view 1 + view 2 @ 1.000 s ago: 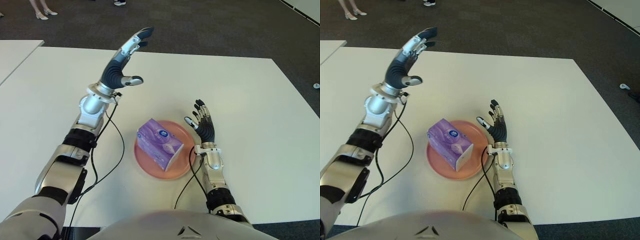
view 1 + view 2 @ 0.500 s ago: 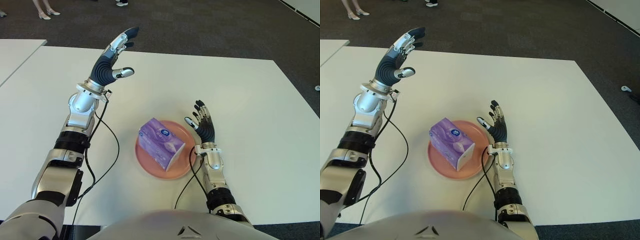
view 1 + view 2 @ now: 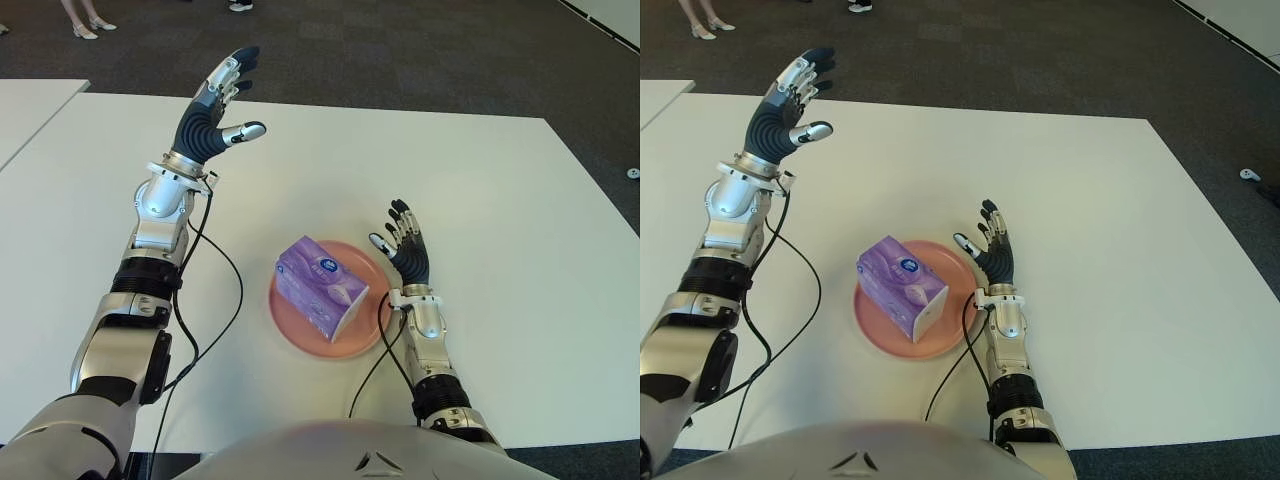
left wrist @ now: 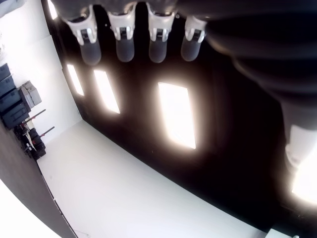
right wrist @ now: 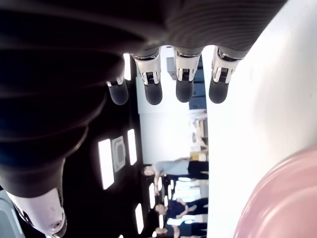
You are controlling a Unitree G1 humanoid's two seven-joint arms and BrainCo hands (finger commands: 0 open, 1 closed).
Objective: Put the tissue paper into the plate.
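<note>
A purple tissue pack (image 3: 320, 288) lies inside the pink plate (image 3: 290, 320) near the table's front middle. My left hand (image 3: 215, 105) is raised high over the far left of the table, well away from the plate, open with its fingers (image 4: 124, 47) spread and holding nothing. Just right of the plate stands my right hand (image 3: 402, 245), palm facing left, open and empty; its fingers (image 5: 183, 84) are straight, and the plate's rim (image 5: 277, 198) shows beside it.
The white table (image 3: 480, 200) spreads wide to the right and far side. A second white table (image 3: 30, 110) lies at the far left. Dark carpet (image 3: 400, 50) lies beyond, with a person's feet (image 3: 85, 28) at the far left edge.
My left hand has swung further left and slightly up, away from the plate, staying open. The tissue pack, the plate and my right hand have not moved.
</note>
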